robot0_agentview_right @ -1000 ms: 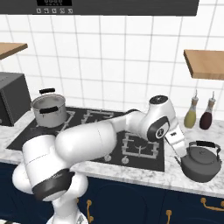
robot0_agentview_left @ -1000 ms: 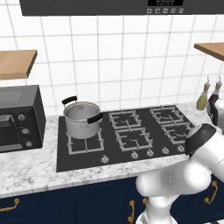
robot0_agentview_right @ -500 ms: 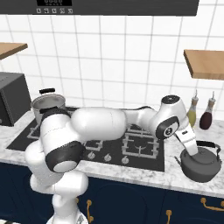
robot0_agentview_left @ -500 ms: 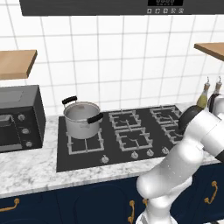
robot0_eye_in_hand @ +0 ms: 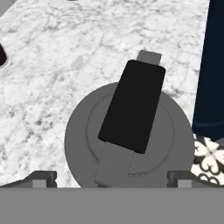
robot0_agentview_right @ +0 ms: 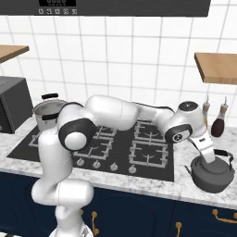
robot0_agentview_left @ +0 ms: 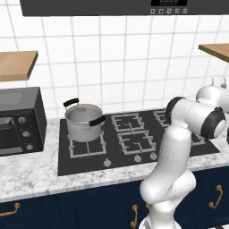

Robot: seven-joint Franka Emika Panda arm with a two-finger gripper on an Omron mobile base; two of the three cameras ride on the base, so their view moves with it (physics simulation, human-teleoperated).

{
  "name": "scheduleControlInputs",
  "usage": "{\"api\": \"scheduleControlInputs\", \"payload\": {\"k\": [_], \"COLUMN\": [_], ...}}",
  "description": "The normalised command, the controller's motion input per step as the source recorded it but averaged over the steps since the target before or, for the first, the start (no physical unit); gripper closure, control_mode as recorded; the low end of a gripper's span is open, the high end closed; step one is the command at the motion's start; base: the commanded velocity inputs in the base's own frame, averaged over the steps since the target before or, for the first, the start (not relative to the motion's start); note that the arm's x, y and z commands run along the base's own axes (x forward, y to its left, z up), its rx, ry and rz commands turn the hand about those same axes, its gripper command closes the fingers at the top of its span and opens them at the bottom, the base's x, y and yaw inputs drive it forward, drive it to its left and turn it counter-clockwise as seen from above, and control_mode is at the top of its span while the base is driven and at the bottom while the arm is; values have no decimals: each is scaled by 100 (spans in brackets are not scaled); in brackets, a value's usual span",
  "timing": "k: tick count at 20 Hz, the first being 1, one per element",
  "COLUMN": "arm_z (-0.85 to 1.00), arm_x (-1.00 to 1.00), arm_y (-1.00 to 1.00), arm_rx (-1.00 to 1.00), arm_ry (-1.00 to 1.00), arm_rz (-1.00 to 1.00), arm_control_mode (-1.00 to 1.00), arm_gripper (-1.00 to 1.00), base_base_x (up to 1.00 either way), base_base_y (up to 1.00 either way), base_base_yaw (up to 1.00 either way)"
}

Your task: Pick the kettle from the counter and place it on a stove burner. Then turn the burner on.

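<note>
From the left base view, my arm (robot0_agentview_left: 179, 134) rises at the lower right and bends off toward the right edge, where the far end of it is cut off. A steel pot (robot0_agentview_left: 83, 121) sits on the rear left burner of the black cooktop (robot0_agentview_left: 129, 143), its two black handles showing. An oven (robot0_agentview_left: 20, 120) stands on the bench (robot0_agentview_left: 31, 172) at the left, partly cropped.

From the right base view, the arm stretches across the cooktop to the right end of the bench. The kettle (robot0_agentview_right: 213, 172) stands there on the marble, just beside the cooktop's right edge, with two bottles (robot0_agentview_right: 217, 124) near the wall behind it. My pincer (robot0_agentview_right: 209, 155) hangs right over the kettle, by its arched handle — the fingers themselves are too small here to make out, and I cannot tell whether they touch it.

In the hand view I look straight down on the kettle's round grey top, its black handle (robot0_eye_in_hand: 133, 105) running slantwise across the lid. My two fingertips (robot0_eye_in_hand: 41, 178) stand spread wide at the bottom corners, one on each side of the kettle — nothing is pinched between them. The kettle's near side is cut off at the bottom.
</note>
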Motion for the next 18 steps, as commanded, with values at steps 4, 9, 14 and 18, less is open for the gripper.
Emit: {"api": "scheduleControlInputs", "payload": {"k": [4,9,14,18], "arm_z": [0,0,-1,-27], "arm_x": [11,16,9,2], "arm_y": [-40,-26,0,4], "arm_rx": [6,4,0,0], "arm_ry": [0,0,1,1], "arm_rz": [0,0,-3,-3], "arm_control_mode": [-100,-100,-100,-100], "arm_gripper": [-100,-100,100,100], "base_base_x": [0,0,0,0], "base_base_y": [0,0,0,0], "base_base_yaw": [0,0,0,0]}}
